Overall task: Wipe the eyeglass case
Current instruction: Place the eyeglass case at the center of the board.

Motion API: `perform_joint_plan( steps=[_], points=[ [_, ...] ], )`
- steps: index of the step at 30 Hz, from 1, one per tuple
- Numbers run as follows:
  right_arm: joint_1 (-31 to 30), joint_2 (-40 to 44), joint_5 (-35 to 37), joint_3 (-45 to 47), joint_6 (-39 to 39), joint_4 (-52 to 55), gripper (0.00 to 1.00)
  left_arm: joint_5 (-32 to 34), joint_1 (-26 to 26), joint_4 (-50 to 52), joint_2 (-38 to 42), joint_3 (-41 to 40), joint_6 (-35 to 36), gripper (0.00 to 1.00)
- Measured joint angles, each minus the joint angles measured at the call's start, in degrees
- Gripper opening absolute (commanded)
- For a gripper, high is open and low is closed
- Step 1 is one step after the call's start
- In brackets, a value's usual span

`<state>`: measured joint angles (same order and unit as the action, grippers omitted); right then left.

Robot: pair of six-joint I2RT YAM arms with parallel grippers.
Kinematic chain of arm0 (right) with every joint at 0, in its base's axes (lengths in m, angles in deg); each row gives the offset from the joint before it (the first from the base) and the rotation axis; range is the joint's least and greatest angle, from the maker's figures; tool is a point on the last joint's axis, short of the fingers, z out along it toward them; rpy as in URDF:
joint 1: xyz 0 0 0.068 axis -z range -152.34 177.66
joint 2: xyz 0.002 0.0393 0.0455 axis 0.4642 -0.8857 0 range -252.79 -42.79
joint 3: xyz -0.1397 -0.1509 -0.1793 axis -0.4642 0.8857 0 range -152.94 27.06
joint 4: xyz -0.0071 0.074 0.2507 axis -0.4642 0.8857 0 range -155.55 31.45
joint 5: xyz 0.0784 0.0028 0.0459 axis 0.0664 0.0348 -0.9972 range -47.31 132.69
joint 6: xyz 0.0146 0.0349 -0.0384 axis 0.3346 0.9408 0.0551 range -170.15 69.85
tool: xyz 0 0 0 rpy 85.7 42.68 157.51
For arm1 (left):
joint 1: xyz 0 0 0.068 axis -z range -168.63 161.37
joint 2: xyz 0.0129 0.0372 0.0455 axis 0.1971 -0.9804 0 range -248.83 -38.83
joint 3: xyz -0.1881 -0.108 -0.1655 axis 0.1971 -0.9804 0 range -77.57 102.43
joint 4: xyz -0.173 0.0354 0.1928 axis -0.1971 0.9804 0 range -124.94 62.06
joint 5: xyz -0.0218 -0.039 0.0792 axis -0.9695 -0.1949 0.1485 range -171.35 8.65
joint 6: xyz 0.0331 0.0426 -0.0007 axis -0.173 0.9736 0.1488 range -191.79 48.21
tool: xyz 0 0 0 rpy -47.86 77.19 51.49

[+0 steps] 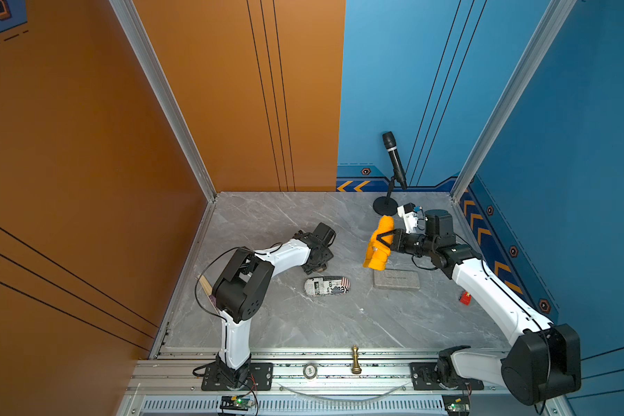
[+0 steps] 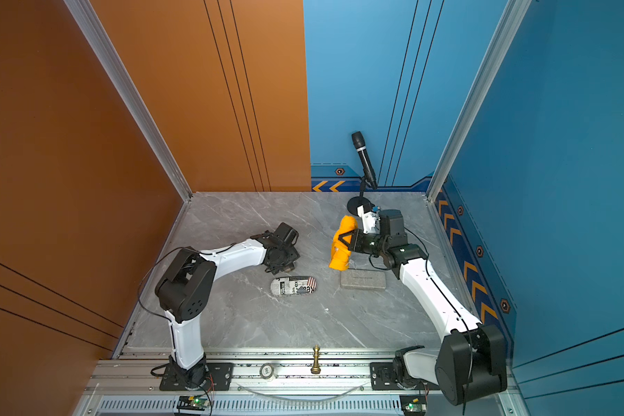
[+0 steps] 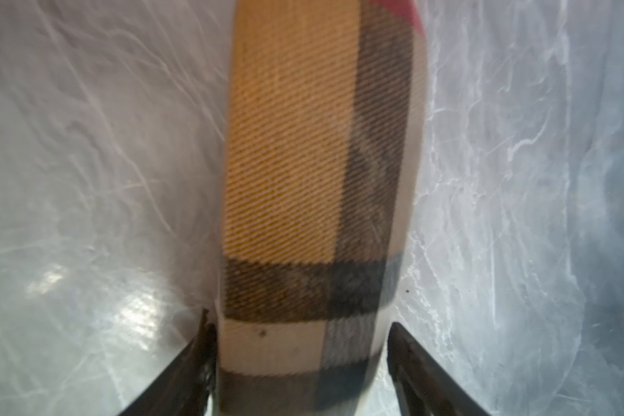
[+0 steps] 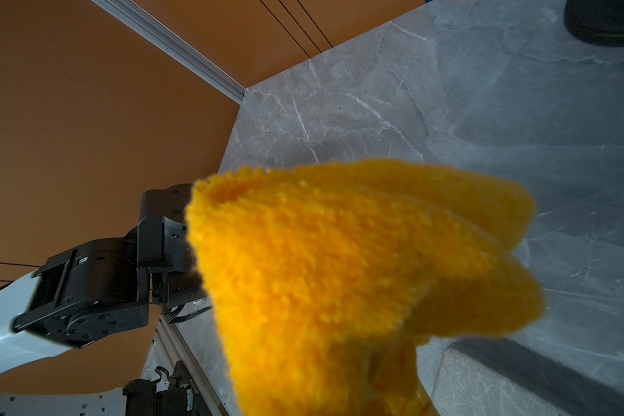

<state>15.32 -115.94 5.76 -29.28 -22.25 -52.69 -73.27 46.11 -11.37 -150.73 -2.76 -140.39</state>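
In the left wrist view, a plaid eyeglass case (image 3: 296, 162) lies lengthwise on the grey marble table (image 3: 87, 180), running straight out from the left gripper (image 3: 299, 320). Its jaws stand parted, one on each side of the case's near end. One of the fingers (image 3: 195, 363) sits right against the case's side. We see a strip of table between the case and the finger opposite. Nothing is clamped.

In the right wrist view, a fluffy yellow cloth (image 4: 357, 270) hangs bunched across the foreground, clear of the table. Behind it we see the left arm (image 4: 87, 288) bent down toward the table. A corner of a grey case (image 4: 519, 378) shows below the cloth. The dark base of a microphone stand (image 4: 606, 21) sits at the far edge.

In both top views, the right gripper (image 1: 382, 239) is closed on the cloth, which dangles above the far edge of the grey case. The left gripper points down at the table on the left side, well apart from the cloth. The plaid case under it is almost wholly hidden. A newsprint-patterned case (image 1: 326, 286) lies just in front of the left gripper, beside the grey case. A small red thing (image 1: 465, 298) lies by the right arm. On the front rail stands a brass chess piece (image 1: 356, 360).
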Motion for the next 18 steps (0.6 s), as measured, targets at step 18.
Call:
perform_joint_plan(
  steps=[18],
  points=[
    [0.0,0.0,-0.6,0.7,0.0,0.0,0.00,-8.6,1.3,-1.9,-6.0,9.2,1.8,0.79]
  ],
)
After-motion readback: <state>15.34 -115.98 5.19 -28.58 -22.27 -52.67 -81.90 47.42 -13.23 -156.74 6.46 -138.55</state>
